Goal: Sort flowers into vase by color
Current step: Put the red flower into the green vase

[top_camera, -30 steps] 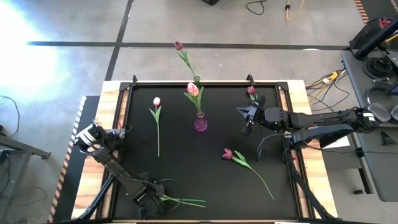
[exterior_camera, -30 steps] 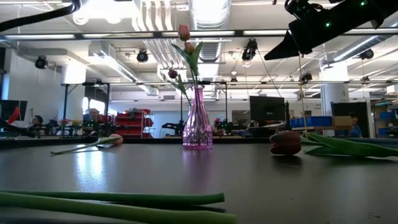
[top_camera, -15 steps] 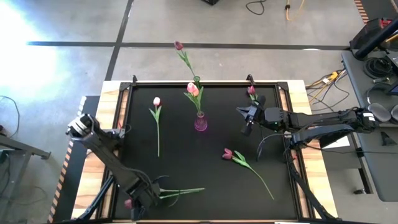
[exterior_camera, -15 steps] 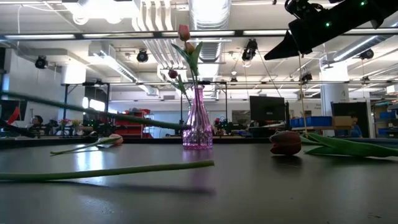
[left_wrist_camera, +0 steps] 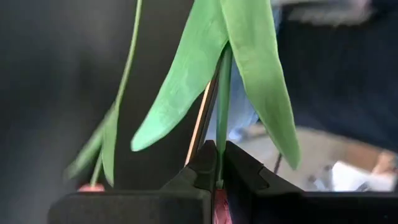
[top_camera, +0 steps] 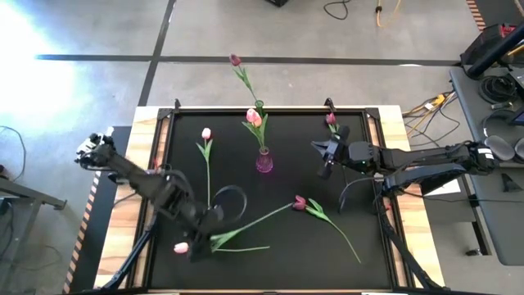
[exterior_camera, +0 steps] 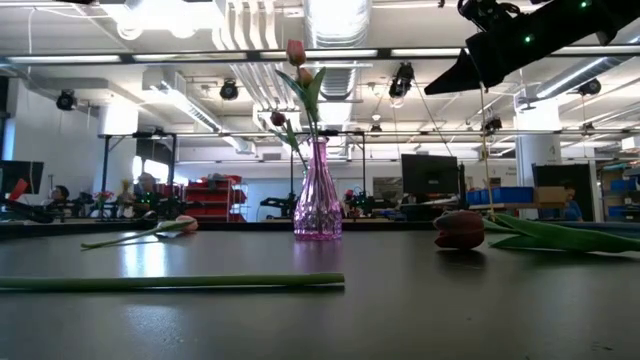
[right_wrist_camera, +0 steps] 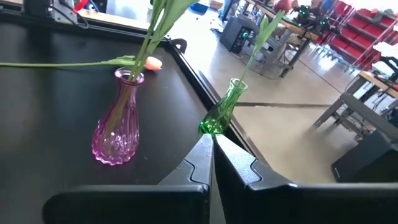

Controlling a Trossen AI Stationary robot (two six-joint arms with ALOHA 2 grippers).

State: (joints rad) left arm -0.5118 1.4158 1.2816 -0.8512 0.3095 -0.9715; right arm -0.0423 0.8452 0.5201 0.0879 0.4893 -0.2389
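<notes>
I'm looking into a big workshop with ceiling lights and red shelving behind the black bench (top_camera: 360, 164). My landmark is the pink glass vase (top_camera: 264, 161) near the bench's middle, already holding pale pink tulips (top_camera: 254, 117). Beyond it, at the far edge, a green vase (top_camera: 259, 105) carries one dark red tulip (top_camera: 235, 60).

My left gripper (top_camera: 199, 243) is near the front edge, left of the pink vase, its fingers (left_wrist_camera: 202, 163) pinching a dark red tulip (top_camera: 181, 247) by the stem, the stem slanting up toward the vase's front. A loose green stem (top_camera: 246, 248) lies just beside it.

Left of the pink vase lies a pale tulip (top_camera: 205, 133). Front-right of it lies a dark red tulip (top_camera: 300, 202).

My right gripper (top_camera: 321, 170) hovers right of the pink vase, fingers (right_wrist_camera: 199, 158) pressed together with nothing between them.
</notes>
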